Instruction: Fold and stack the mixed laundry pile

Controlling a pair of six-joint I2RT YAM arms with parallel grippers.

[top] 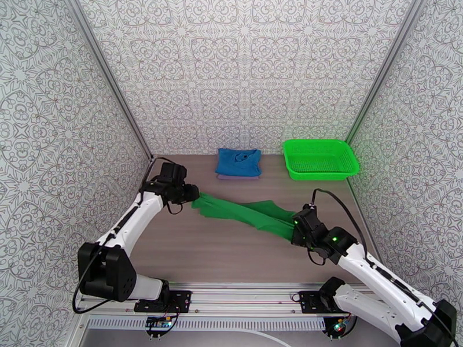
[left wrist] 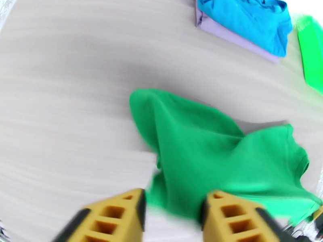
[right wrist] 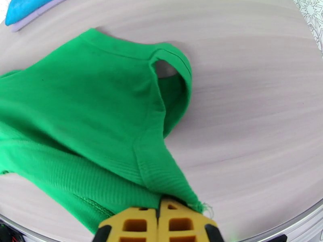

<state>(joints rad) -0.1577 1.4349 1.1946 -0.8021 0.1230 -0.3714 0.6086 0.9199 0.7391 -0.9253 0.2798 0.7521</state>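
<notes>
Beside the basket (top: 322, 174) lies blue cloth (top: 238, 161); right fingers (right wrist: 137, 224) pinch the green garment (right wrist: 80, 101), left fingers (left wrist: 117, 216) spread.

The dark green garment (top: 249, 214) was unfolded, twisted and stretched diagonally across the centre of the table (top: 231, 255). The bright blue garment (top: 238, 162) lay folded at the far edge, stacked on the folded lavender-grey garment (left wrist: 250, 45), whose edge protruded beneath.

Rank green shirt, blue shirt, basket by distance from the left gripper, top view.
1. Green shirt: right at the left gripper, stretching off to the right.
2. Blue shirt: folded, far centre of the table.
3. Basket: far right corner.
</notes>
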